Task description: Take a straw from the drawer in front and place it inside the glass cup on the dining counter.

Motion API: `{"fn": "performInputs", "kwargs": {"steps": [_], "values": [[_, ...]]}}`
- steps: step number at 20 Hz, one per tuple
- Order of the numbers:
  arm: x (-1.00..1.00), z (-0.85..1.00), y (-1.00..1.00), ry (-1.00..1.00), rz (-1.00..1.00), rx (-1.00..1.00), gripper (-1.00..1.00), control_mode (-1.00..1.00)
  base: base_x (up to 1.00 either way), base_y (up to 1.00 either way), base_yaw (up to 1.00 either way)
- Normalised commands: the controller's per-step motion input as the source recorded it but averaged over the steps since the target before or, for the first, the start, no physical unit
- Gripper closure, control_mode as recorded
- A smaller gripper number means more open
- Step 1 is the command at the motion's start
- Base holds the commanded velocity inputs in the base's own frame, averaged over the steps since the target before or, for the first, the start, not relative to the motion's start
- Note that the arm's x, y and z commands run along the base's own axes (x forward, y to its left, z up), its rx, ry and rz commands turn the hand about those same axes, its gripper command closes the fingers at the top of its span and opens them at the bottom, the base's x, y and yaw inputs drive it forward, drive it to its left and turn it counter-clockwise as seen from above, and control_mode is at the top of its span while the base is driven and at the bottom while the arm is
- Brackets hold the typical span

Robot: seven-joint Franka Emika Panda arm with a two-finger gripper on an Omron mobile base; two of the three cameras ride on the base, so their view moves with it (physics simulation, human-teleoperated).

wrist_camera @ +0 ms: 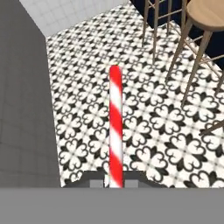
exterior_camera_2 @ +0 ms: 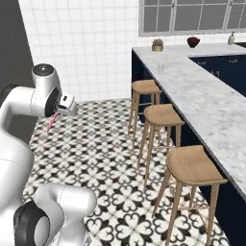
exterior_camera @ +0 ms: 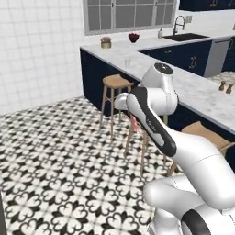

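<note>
My gripper [wrist_camera: 114, 181] is shut on the upper end of the straw [wrist_camera: 115, 127], a red-and-white striped stick that points away from the hand over the patterned floor. In the right base view the gripper [exterior_camera_2: 60, 113] hangs high at the left, far from the counter, and the straw [exterior_camera_2: 51, 123] slants down-left from it. A short pink piece of the straw [exterior_camera: 134, 123] shows behind my arm. The glass cup [exterior_camera_2: 161, 68] [exterior_camera: 127, 63] stands upright near the far end of the dining counter [exterior_camera_2: 206, 103] [exterior_camera: 193, 89]. The drawer is out of view.
Three round wooden stools [exterior_camera_2: 161, 115] line the counter's near side. A small potted plant [exterior_camera_2: 157, 45] and a dark red bowl [exterior_camera_2: 193, 42] sit at the counter's far end. Black-and-white tiled floor [exterior_camera_2: 105, 144] lies between my arm and the stools. A grey wall [wrist_camera: 24, 109] stands beside the hand.
</note>
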Motion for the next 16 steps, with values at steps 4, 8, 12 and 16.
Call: {"fn": "performInputs", "kwargs": {"steps": [4, 8, 12, 16], "values": [[0.00, 0.00, 0.00, 0.00, 0.00, 0.00, 1.00, 1.00, 0.93, 1.00, -0.38], [0.00, 0.00, 0.00, 0.00, 0.00, 0.00, 1.00, 1.00, 1.00, 1.00, -0.39], [0.00, 0.00, 0.00, 0.00, 0.00, 0.00, 1.00, 1.00, 1.00, 1.00, -0.41], [0.00, 0.00, 0.00, 0.00, 0.00, 0.00, 1.00, 1.00, 0.99, 1.00, -0.44]]}}
